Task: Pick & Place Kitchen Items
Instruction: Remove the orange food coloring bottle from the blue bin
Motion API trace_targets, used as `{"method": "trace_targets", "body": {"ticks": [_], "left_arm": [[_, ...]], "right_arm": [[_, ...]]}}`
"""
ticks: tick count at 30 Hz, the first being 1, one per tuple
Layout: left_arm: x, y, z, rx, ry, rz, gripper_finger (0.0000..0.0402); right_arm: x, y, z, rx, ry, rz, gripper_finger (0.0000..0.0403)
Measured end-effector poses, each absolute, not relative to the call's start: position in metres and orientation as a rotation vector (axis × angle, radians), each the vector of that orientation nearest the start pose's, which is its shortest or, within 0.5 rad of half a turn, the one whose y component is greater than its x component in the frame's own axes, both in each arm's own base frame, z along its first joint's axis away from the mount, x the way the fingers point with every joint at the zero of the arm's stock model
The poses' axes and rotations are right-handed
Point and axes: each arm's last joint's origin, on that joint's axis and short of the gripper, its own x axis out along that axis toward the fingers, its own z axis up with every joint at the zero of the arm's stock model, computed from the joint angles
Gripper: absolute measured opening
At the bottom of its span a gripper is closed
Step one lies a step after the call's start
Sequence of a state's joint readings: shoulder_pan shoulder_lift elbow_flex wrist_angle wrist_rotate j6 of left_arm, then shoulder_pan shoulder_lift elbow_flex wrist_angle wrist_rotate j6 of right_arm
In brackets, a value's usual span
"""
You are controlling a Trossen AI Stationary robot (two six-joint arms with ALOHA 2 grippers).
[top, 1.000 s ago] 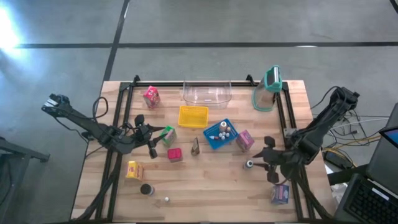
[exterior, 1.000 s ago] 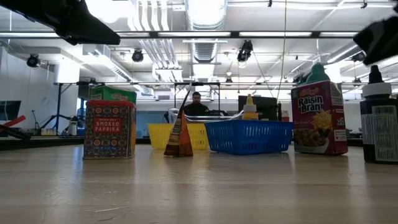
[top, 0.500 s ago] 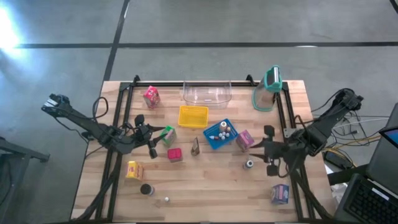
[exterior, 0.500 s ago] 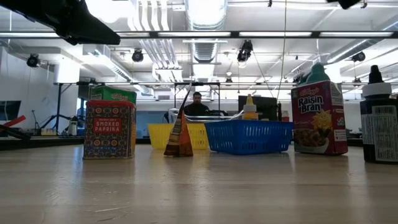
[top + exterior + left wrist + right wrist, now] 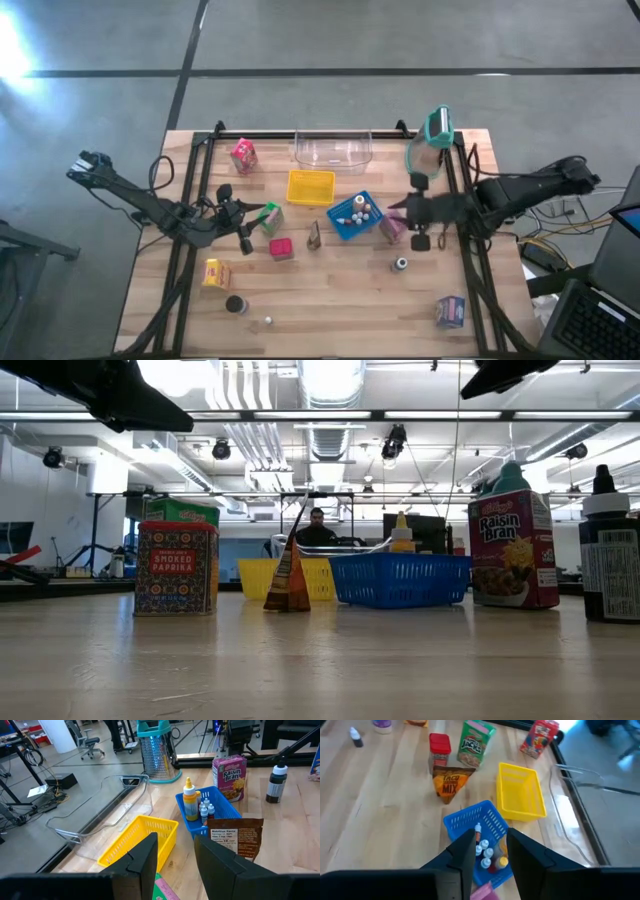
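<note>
From the high view I see my right gripper (image 5: 412, 214) hanging over the table just beside the pink Raisin Bran carton (image 5: 393, 226), which stands next to the blue basket (image 5: 354, 215); the fingers stand part-way apart with nothing between them. My left gripper (image 5: 238, 218) waits at the left side, next to the green Apple Jacks carton (image 5: 272, 216), and from here I cannot tell how its fingers stand. Also on the wooden table (image 5: 330, 300) are the yellow basket (image 5: 310, 187), a red paprika tin (image 5: 281, 248), a taco mix pouch (image 5: 315, 235), a small dark bottle (image 5: 401, 264), a purple carton (image 5: 451, 312), a yellow carton (image 5: 213, 272), a jar with a purple label and a tiny dark bottle with a white cap (image 5: 268, 321). In the low view the paprika tin (image 5: 177, 568), the pouch (image 5: 288, 580), the blue basket (image 5: 399, 580) and the Raisin Bran carton (image 5: 514, 548) all stand upright on the table, and a person (image 5: 316, 528) sits in the room behind. My left wrist view shows that claw's fingers (image 5: 146, 858) a narrow gap apart and empty, facing the yellow basket (image 5: 140, 839). My right wrist view shows the right fingers (image 5: 460, 853) narrowly apart, empty, over the blue basket (image 5: 470, 822) with small bottles (image 5: 487, 854) inside it.
</note>
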State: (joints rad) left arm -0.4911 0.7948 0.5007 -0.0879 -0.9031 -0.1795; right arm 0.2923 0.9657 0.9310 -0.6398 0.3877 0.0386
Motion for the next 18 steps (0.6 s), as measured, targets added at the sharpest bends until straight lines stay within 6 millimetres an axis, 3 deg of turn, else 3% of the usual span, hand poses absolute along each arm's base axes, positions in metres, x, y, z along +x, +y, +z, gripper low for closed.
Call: {"method": "trace_targets", "body": {"ticks": [8,18], "left_arm": [[0.157,-0.058,0.246,0.072,0.257,0.431,0.0136],[0.157,-0.058,0.246,0.074,0.259,0.431,0.0136]], "right_arm": [[0.208,0.008,0.317,-0.222,0.655,-0.062,0.0071],[0.268,-0.014,0.308,-0.23,0.848,-0.061,0.006]]}}
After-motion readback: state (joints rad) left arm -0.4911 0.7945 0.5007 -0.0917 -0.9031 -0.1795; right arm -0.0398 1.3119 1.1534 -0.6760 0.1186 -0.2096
